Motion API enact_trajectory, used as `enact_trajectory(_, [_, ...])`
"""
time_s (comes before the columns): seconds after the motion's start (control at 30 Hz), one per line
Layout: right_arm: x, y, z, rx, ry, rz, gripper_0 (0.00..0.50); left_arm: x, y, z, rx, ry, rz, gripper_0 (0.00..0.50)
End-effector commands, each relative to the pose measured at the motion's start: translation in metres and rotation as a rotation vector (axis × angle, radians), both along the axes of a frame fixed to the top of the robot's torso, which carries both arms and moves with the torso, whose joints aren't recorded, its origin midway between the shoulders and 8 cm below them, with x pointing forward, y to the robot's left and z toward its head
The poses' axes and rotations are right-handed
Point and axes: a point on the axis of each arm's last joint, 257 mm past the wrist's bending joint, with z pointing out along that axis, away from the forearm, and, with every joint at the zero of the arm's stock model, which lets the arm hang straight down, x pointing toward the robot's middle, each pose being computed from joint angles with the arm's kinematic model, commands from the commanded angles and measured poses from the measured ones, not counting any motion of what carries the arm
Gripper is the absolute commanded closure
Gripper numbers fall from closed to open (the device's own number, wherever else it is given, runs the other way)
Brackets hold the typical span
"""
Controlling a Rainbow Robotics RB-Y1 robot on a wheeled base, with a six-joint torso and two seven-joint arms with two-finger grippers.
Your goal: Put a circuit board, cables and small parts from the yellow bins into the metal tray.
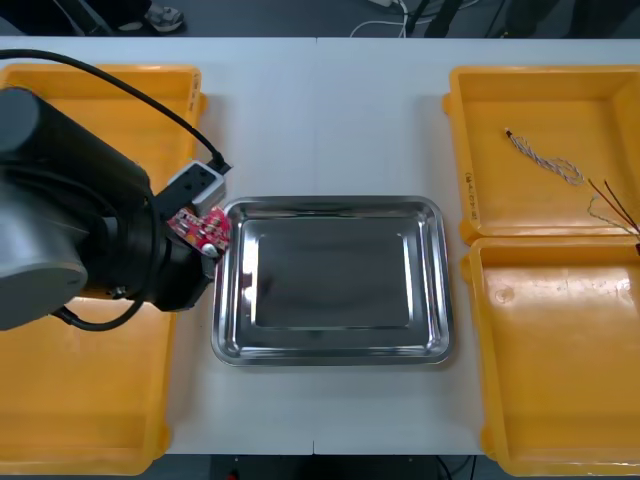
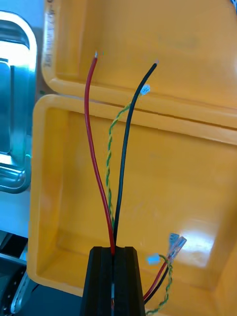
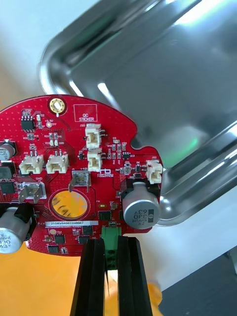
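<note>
Two grippers are loaded on my screens. My left gripper (image 3: 104, 243) is clamped on the small green connector at the edge of the round red circuit board (image 3: 74, 168), fingers apart by just that width. From above, the board (image 1: 203, 230) hangs at the far left corner of the metal tray (image 1: 330, 203), overlapping its rim, with the bulky left arm over the left-hand yellow bins (image 1: 80, 400). The wrist camera puts the board in front of the tray's shiny rounded corner (image 3: 148, 59).

My right gripper (image 2: 112, 251) is pinched almost shut on a bundle of three cables: a red cable (image 2: 94, 148), a black cable (image 2: 126, 148) and a twisted yellow-green cable (image 2: 114, 133). They rise from between the fingers and cross the seam where the two right-hand bins (image 2: 39, 197) meet. Their other ends, with little metal terminals (image 2: 175, 244), trail out beside the fingers. In the overhead view the cable tips (image 1: 610, 205) poke in from the right edge over the far right bin (image 1: 545, 80), where a twisted blue and white cable (image 1: 545, 158) lies on the floor.
</note>
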Motion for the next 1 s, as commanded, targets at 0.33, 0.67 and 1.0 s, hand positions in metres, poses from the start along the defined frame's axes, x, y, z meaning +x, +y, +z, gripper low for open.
enact_trajectory(0.33, [0.01, 0.053, 0.007, -0.125, -0.044, 0.273, 0.5, 0.004, -0.057, -0.016, -0.059, 0.006, 0.109, 0.5])
enact_trajectory(0.67, [0.017, 0.082, 0.003, -0.153, -0.056, 0.369, 0.5, 0.0, -0.056, -0.061, -0.005, 0.072, 0.22, 0.5])
enact_trajectory(1.0, [0.019, 0.095, -0.004, -0.169, -0.062, 0.418, 0.5, 0.001, -0.079, -0.084, -0.057, 0.091, 0.228, 0.5])
